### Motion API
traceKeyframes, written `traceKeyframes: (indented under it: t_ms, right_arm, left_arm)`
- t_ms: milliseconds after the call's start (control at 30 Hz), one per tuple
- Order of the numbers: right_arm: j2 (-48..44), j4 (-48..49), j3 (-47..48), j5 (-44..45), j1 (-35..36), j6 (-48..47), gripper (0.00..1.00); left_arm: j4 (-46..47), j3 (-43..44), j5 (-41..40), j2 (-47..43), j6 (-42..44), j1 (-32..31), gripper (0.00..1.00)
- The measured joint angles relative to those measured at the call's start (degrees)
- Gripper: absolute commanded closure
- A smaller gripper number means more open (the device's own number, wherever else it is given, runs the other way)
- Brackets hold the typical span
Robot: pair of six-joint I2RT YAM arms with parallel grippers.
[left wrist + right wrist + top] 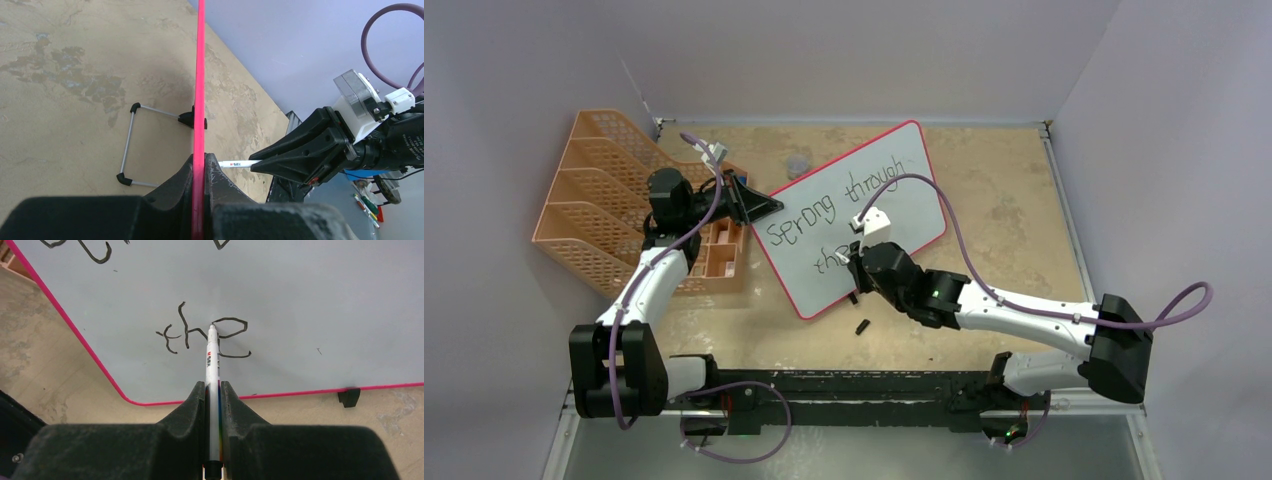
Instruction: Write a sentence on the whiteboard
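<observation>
- An orange mesh file rack (594,200) stands far left, beside the left arm.
- The left gripper (199,167) is clamped on the edge of the large white, red-framed whiteboard (904,160), which sits askew at mid-table.
- The black handwritten sentence (844,195) reads "Sprong through / the".
- The right gripper (213,390) pinches a white marker (212,357), its tip at the "e".
- A small black piece (862,326) lies on the tan tabletop (1004,200) near the board's near edge.

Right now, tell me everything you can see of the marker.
The marker is a slim white pen with a small red logo and a coloured stripe on its barrel. The right pincer is shut on its rear half. Its bare tip seems to touch the whiteboard at the letter e of "the".
</observation>
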Motion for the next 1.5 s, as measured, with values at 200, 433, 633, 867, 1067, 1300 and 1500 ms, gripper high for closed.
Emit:
traceKeyframes:
  t_ms: [200, 433, 633, 867, 1067, 1300, 1500]
  right_arm:
    - [0.0, 0.6, 0.3, 0.1, 0.0, 0.0, 1.00]
    - [0.0, 0.5, 0.3, 0.6, 0.0, 0.0, 1.00]
    - [-0.7, -0.2, 0.3, 1.5, 0.0, 0.0, 1.00]
    - [-4.4, -0.9, 0.3, 2.2, -1.2, -0.5, 1.00]
    - [-5.5, -1.0, -0.5, 2.8, -4.2, -1.2, 1.00]
    - [-5.9, -1.1, -1.5, 2.8, -6.4, -1.6, 1.00]
    - [-6.6, -1.1, -2.3, 2.5, -7.9, -2.1, 1.00]
  left_arm:
    - [0.0, 0.0, 0.0, 0.0, 0.0, 0.0, 1.00]
    - [0.0, 0.0, 0.0, 0.0, 0.0, 0.0, 1.00]
    - [0.0, 0.0, 0.0, 0.0, 0.0, 0.0, 1.00]
    - [0.0, 0.0, 0.0, 0.0, 0.0, 0.0, 1.00]
    - [0.0, 0.0, 0.0, 0.0, 0.0, 0.0, 1.00]
    - [0.0, 0.0, 0.0, 0.0, 0.0, 0.0, 1.00]
    - [0.0, 0.0, 0.0, 0.0, 0.0, 0.0, 1.00]
